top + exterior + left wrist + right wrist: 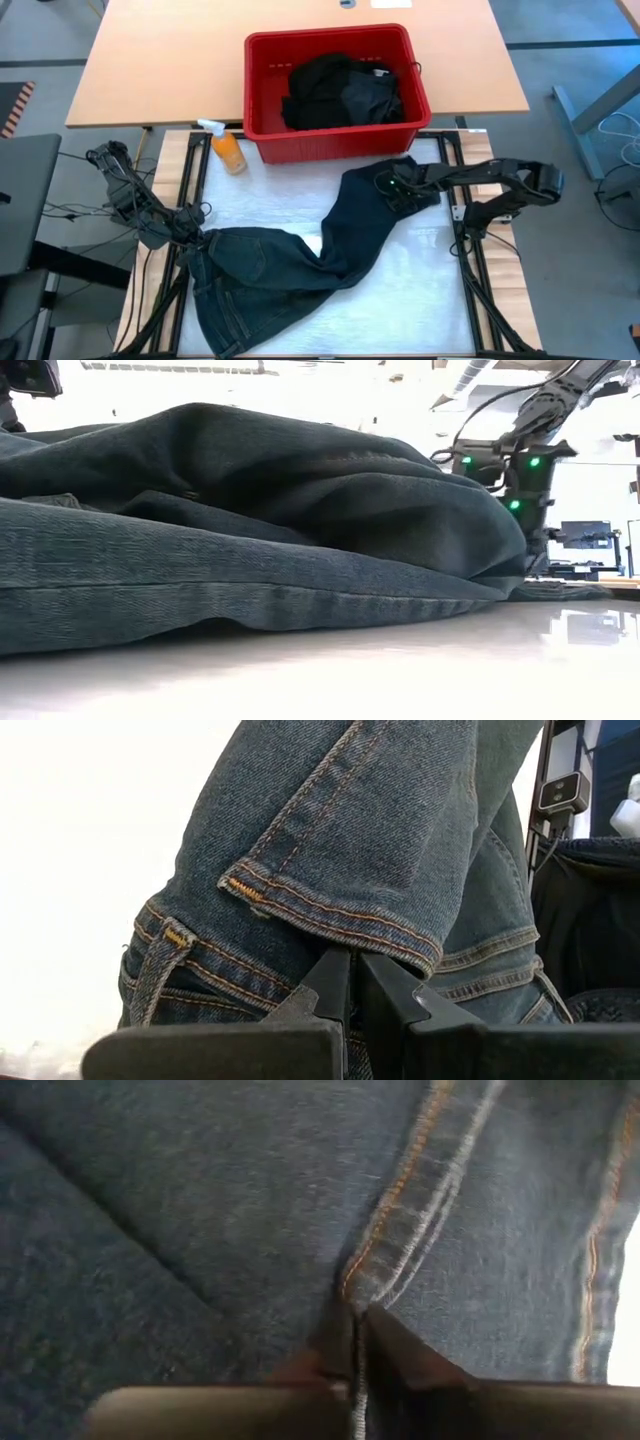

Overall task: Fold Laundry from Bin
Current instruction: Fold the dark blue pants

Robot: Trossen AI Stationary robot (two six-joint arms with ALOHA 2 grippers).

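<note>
1. Denim jeans (300, 265) lie spread on the table (420, 290), dark laundry (340, 92) waiting in the red bin (262, 80).
2. Our left gripper (352, 982) pinches the waistband; our right gripper (355, 1330) seemingly pinches a leg seam.
3. We judge spreading underway; next, pull flat.

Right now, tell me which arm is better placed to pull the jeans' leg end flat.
Probably the right. The right gripper is shut on the jeans at the leg end near the bin, so it could draw that end out. The left gripper is pinching the waistband at the opposite end.
</note>
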